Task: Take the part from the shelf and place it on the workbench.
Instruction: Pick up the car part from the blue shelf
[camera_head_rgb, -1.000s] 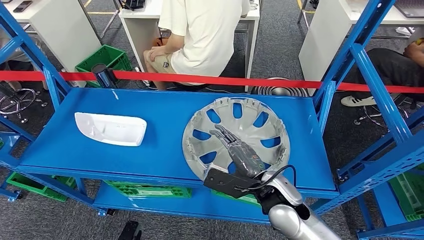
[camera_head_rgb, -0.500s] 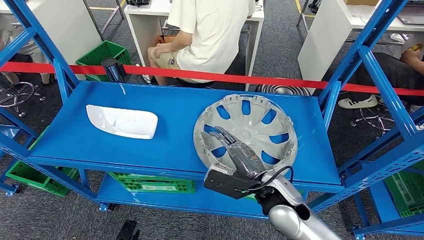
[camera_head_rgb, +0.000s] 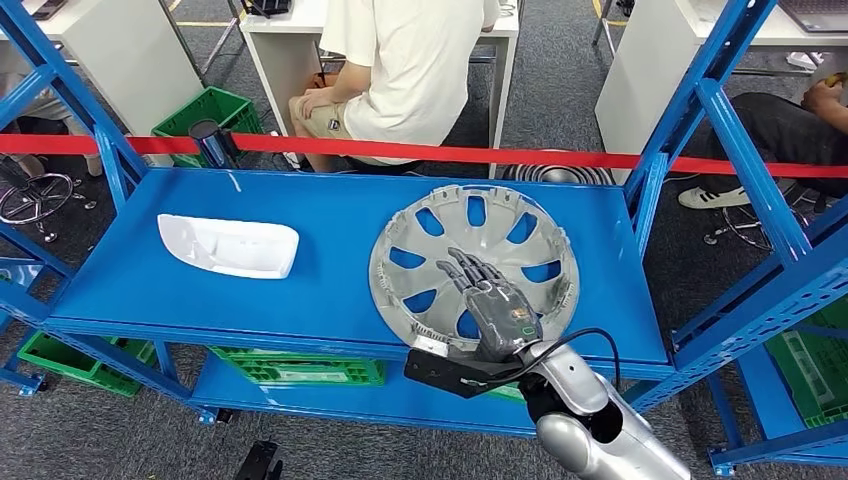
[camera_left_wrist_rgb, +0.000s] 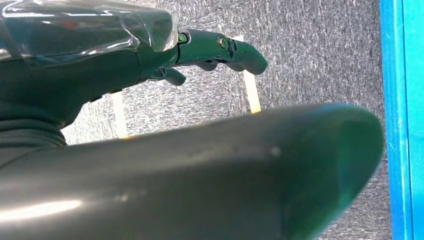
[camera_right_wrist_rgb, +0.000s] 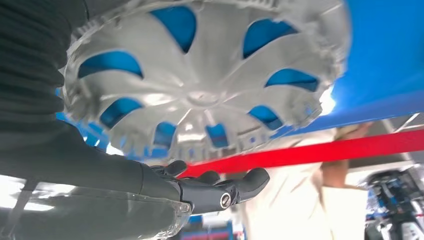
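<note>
Silver hubcap — spoked, blue showing through — under right hand.

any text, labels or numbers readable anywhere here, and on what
None can be read.
Back of the right robot hand: a small green mark, too small to read.
Hubcap: no lettering can be made out in the head or right wrist view.
White part and blue shelf: no markings visible.
</note>
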